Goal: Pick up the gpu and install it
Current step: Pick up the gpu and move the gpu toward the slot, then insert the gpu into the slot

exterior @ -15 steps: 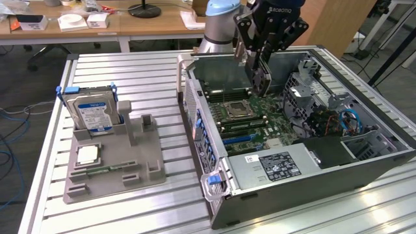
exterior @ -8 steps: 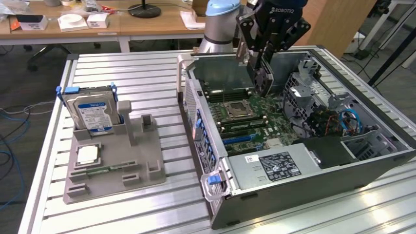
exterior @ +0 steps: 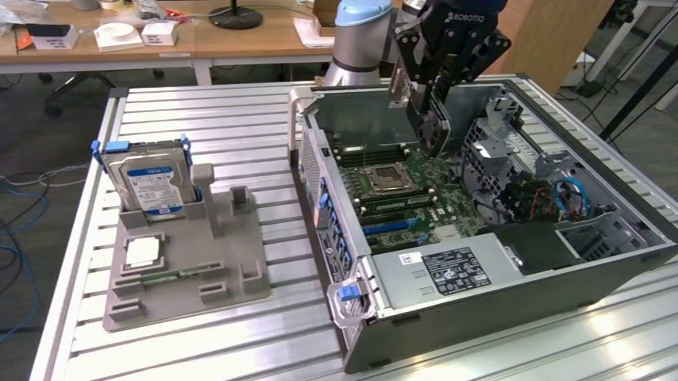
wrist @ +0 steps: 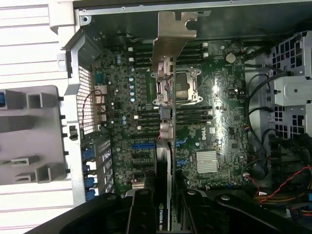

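At the exterior view's left, a grey holder (exterior: 212,270) sat on the slatted tabletop (exterior: 244,119). A hard drive (exterior: 157,181) with a blue-and-white label stood upright in the holder's back slot, and a small green memory stick (exterior: 175,275) lay flat nearer its front edge. Further right, just beside the holder, an open computer case (exterior: 509,294) lay on its side with the motherboard (exterior: 408,182) facing up. Above the rear part of the case, the pincer (exterior: 429,99) pointed downward, partly closed with a finger pressed against each face of the gpu (exterior: 434,131). The card hung on edge over the motherboard, clear of it. In the wrist view its metal bracket (wrist: 170,34) reached toward the case's rear wall, and the card ran edge-on across the processor socket (wrist: 183,87).
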